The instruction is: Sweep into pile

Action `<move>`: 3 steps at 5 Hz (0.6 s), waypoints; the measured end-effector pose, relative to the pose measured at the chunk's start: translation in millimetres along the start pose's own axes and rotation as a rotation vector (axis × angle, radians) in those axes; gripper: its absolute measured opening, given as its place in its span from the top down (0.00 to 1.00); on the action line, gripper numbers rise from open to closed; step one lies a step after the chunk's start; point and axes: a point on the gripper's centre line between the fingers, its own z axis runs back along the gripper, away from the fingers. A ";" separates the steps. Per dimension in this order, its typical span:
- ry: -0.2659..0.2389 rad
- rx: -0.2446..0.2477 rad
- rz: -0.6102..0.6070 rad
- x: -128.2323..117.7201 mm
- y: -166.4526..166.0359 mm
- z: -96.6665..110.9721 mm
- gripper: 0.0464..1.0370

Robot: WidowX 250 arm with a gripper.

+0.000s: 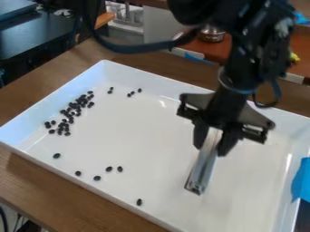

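One white rectangular tray (140,73), raised walls on its visible sides, set at a slant on a brown wooden bench (36,179). Contained in it: numerous small black beans (71,114), most gathered in a loose, elongated cluster near the wall at the left of the view. Apart from that cluster, a pair and a group of three are found toward the far wall. Six more are scattered toward the near wall: one below the cluster, four spaced near one another farther along, and one well apart from these, closest to the bottom of the view. One end effector (212,144), black, hung down over the right half of the tray, its fingers closed about the upper part of a pale, metallic-looking bar (203,168). The bar is held tilted, its lower end directed toward the tray floor; whether contact is made there cannot be told. One blue piece (301,182), laid against the tray's wall at the right edge. One metal bowl (212,34), placed on a reddish-brown surface (200,47) behind the bench; its contents cannot be made out.
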 end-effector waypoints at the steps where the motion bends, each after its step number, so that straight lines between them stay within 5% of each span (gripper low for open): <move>1: -0.006 0.027 -0.020 -10.3 4.5 -12.9 0.68; 3: -0.011 0.048 -0.079 -27.3 17.3 -30.7 0.68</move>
